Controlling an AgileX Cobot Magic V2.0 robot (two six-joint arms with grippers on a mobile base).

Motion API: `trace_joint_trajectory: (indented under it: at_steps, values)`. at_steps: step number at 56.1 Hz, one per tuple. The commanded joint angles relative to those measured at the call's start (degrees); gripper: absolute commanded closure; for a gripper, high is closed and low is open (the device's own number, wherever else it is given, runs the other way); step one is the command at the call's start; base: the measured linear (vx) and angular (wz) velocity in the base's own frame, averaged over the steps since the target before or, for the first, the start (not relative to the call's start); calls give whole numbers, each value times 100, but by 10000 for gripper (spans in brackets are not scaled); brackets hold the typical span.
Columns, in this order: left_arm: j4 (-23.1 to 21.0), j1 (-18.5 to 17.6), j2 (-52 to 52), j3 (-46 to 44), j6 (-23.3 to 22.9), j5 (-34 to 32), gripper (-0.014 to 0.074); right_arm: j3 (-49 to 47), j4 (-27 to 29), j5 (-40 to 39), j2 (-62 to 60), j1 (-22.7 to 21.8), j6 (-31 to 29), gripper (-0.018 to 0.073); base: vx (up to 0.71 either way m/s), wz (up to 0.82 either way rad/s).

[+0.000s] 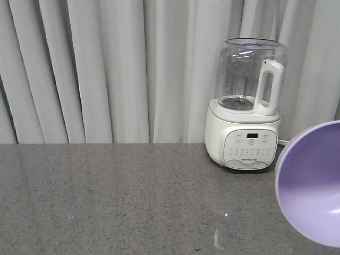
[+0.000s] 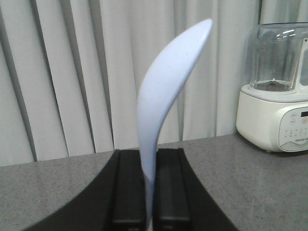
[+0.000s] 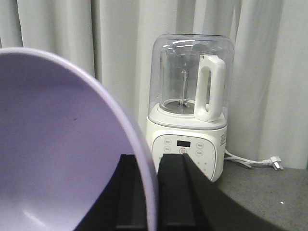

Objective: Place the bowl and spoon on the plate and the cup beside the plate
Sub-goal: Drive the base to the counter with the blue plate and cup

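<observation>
My right gripper [image 3: 153, 166] is shut on the rim of the lavender bowl [image 3: 62, 144], one finger inside the wall and one outside. The bowl is held up in the air on edge, its hollow showing at the right border of the front view [image 1: 313, 186]. My left gripper [image 2: 150, 159] is shut on the handle of the pale blue spoon [image 2: 166, 82], which stands upright between the fingers with its scoop curving up and to the right. The plate and the cup are out of view.
A white blender [image 1: 245, 106] with a clear jug stands at the back right of the grey speckled counter [image 1: 117, 196], its cord and plug [image 3: 269, 161] trailing to its right. Grey curtains [image 1: 106, 69] hang behind the counter.
</observation>
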Motion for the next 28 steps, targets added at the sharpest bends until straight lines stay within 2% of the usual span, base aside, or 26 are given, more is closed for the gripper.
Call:
trace_joint_trajectory:
  at_steps: [1,15,28]
  values:
    - [-142,-31,11,-150,4,-393,594,-177,142,-229,-21,-19,-43,568,-2,-6]
    - [-142,-31,11,-150,4,-385,594,-177,142,-229,-21,-19,-43,568,-5,-19]
    - [-142,-31,11,-150,4,-286,594,-177,142,-235,-21,-19,-43,568,-11,-46]
